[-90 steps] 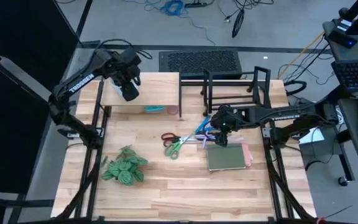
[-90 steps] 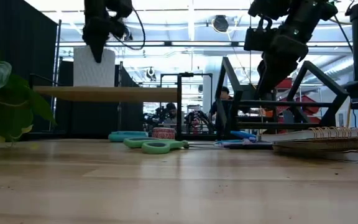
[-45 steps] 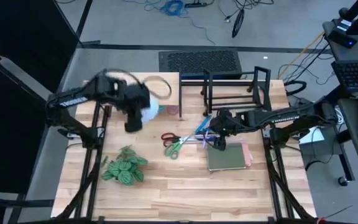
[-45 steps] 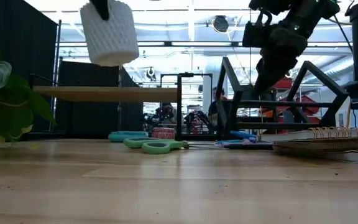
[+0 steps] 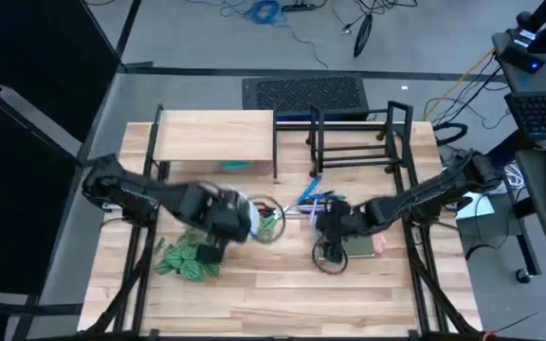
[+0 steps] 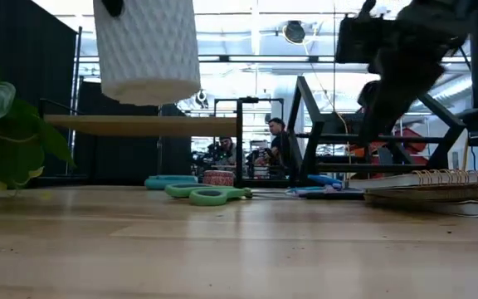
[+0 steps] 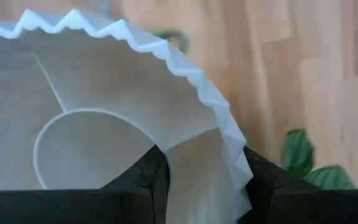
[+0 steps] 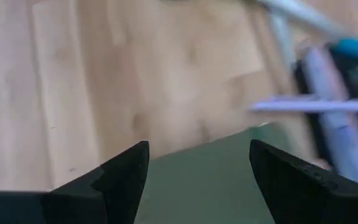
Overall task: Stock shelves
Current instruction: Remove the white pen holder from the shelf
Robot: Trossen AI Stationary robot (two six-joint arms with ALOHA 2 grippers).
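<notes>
My left gripper (image 7: 201, 186) is shut on a white ribbed pot (image 5: 238, 218) and holds it high above the table's middle left, close to a leafy plant (image 5: 190, 258). In the low view the pot (image 6: 146, 50) hangs well above the wood. The pale-wood shelf (image 5: 214, 135) and the black wire rack (image 5: 354, 137) stand at the far edge. My right gripper (image 8: 197, 168) is open, just over the near left corner of a green notebook (image 5: 358, 248) lying flat on the table. My left gripper pinches the pot's wall at its zigzag rim (image 7: 194, 146), one finger inside the pot and one outside. The pot hangs below the fingers with its mouth up, slightly tilted, lifted clear of the table.
Green-handled scissors (image 5: 271, 225) and a bundle of pens (image 5: 313, 197) lie in the table's middle. A teal thing (image 6: 171, 180) and a small red roll (image 6: 218, 177) sit under the wooden shelf. Spiral notebooks (image 6: 438, 187) are stacked at the right. People show in the room behind.
My left gripper has lifted the white pot off the top of the pale-wood shelf and swung it fast toward the table's near edge and right, to beside the plant. My right gripper has moved toward the near edge and down over the green notebook.
</notes>
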